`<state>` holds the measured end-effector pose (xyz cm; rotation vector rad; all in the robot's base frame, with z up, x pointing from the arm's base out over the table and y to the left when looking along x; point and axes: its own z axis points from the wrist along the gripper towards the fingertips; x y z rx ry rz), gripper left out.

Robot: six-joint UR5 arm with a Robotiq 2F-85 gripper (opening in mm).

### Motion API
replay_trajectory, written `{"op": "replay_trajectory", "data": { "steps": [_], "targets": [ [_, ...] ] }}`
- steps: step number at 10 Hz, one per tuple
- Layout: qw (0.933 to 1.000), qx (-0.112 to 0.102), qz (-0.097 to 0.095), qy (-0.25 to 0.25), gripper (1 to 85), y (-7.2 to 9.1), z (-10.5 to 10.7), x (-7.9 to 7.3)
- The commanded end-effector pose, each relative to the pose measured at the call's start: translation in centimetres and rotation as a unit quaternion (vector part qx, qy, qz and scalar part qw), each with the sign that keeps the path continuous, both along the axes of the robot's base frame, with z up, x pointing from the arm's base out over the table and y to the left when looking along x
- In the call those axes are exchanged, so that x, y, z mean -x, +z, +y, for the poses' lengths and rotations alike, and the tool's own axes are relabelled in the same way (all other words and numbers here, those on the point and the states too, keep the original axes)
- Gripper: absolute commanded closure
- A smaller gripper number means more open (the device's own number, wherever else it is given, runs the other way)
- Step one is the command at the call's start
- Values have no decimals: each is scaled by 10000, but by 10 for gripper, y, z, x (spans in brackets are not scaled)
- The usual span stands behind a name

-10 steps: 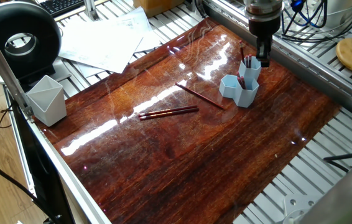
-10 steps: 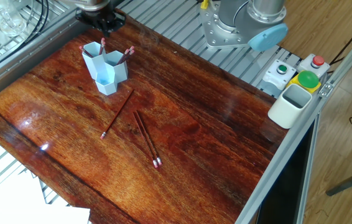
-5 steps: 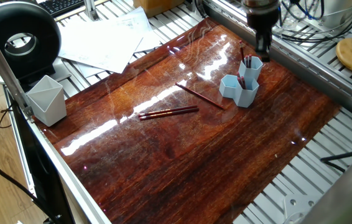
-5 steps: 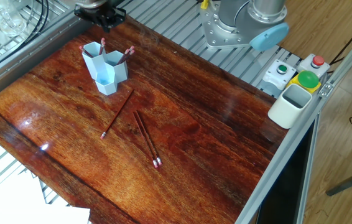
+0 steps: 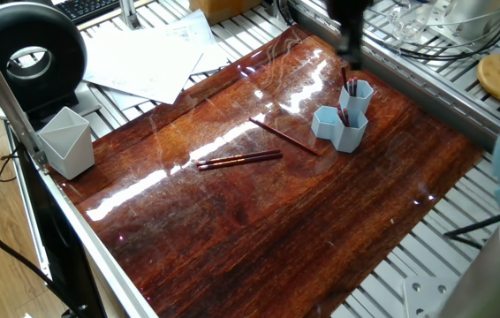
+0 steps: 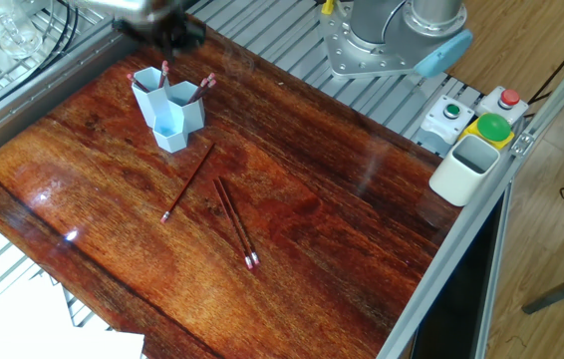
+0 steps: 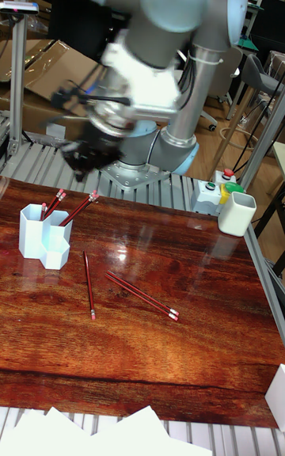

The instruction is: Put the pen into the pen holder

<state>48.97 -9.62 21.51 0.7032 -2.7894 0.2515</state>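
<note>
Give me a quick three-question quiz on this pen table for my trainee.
1. True or false: the holder lies on its side.
2. How many pens lie loose on the table?
3. The white cup stands: A) touching the holder, B) at the table's edge, far from the holder, C) on the papers.
Key: 1 false; 2 three; 3 B.

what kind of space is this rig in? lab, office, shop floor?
Most likely a robotics lab: the arm is bolted to an aluminium-profile frame, with a push-button control box beside the wooden tabletop, plus cardboard boxes and office chairs behind.
</note>
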Motion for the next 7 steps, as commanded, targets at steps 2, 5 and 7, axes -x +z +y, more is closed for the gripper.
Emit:
{"op": "replay_trajectory", "data": {
  "steps": [2, 5, 7],
  "targets": [
    [9967, -411, -657, 227, 847, -40, 66, -83],
    [9975, -336, -605, 174, 847, -94, 65, -108],
    [9992, -21, -372, 122, 847, -90, 49, -96]
  ]
}}
